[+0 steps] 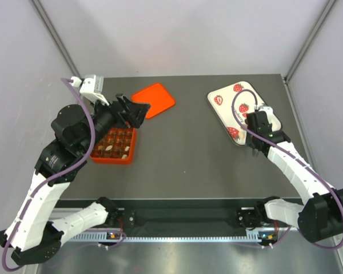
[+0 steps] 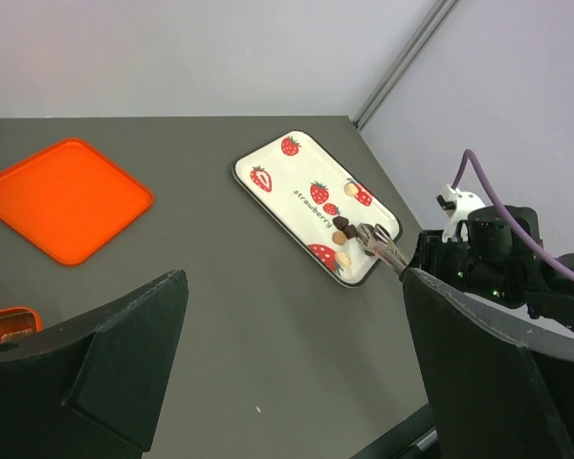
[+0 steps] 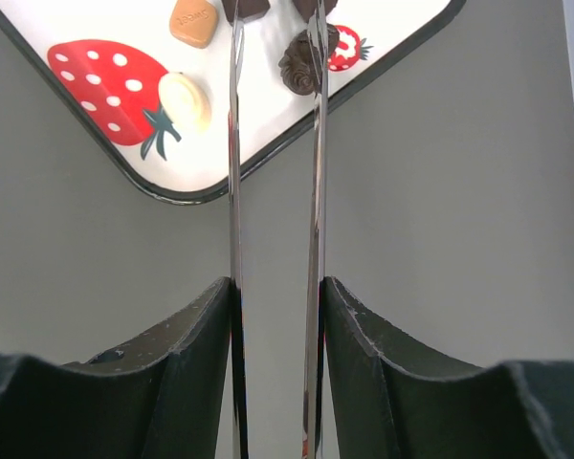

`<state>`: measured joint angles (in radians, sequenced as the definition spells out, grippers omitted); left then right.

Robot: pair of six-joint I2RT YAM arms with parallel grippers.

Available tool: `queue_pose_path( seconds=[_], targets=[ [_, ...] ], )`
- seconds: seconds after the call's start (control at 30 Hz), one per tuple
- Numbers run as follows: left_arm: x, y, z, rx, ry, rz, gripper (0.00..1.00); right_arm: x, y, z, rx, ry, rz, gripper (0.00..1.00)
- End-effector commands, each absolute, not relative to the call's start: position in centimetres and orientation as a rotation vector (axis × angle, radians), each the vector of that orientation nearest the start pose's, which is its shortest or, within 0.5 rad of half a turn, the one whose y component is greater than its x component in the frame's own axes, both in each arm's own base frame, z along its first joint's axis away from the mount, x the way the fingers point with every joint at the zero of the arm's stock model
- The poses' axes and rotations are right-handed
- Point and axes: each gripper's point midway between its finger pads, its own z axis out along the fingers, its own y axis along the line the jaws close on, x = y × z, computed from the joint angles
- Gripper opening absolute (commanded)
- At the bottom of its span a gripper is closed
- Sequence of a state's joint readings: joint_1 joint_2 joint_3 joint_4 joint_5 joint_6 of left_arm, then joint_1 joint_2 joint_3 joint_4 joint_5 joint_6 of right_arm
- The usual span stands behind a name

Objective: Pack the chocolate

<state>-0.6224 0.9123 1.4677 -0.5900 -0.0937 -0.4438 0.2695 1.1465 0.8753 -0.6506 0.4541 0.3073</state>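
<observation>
The chocolates (image 2: pixel 342 229) lie on the strawberry-print tray (image 3: pixel 402 19) at the far end of the right gripper's (image 3: pixel 275 14) tweezer blades. A ruffled dark piece (image 3: pixel 297 62) sits under the right-hand blade, a caramel piece (image 3: pixel 193 21) just outside the left. The blades stand slightly apart, but their tips are cropped, so no grip can be confirmed. Recommended: centre one piece between the blades and close gently. The left gripper (image 1: pixel 128 109) gapes wide above the orange compartment box (image 1: pixel 111 161).

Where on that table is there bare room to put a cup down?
The widest bare patch is the table's middle, between the orange box and the strawberry tray. Crowded: the tray's near corner, with chocolates and the right gripper, and the box under the left arm.
</observation>
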Motion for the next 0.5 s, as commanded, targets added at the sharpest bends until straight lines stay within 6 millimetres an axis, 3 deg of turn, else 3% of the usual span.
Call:
queue_pose_path(
  seconds=[0.0, 0.47],
  targets=[
    [22.67, -16.62, 47.01, 0.066, 1.604, -0.778, 0.99, 28.25, -0.24, 14.16, 0.272, 2.346, -0.356, 0.41],
    [22.81, -16.74, 47.09, 0.07, 1.603, -0.777, 0.99, 28.04, -0.59, 13.37, 0.284, 2.377, -0.386, 0.41]
  ],
)
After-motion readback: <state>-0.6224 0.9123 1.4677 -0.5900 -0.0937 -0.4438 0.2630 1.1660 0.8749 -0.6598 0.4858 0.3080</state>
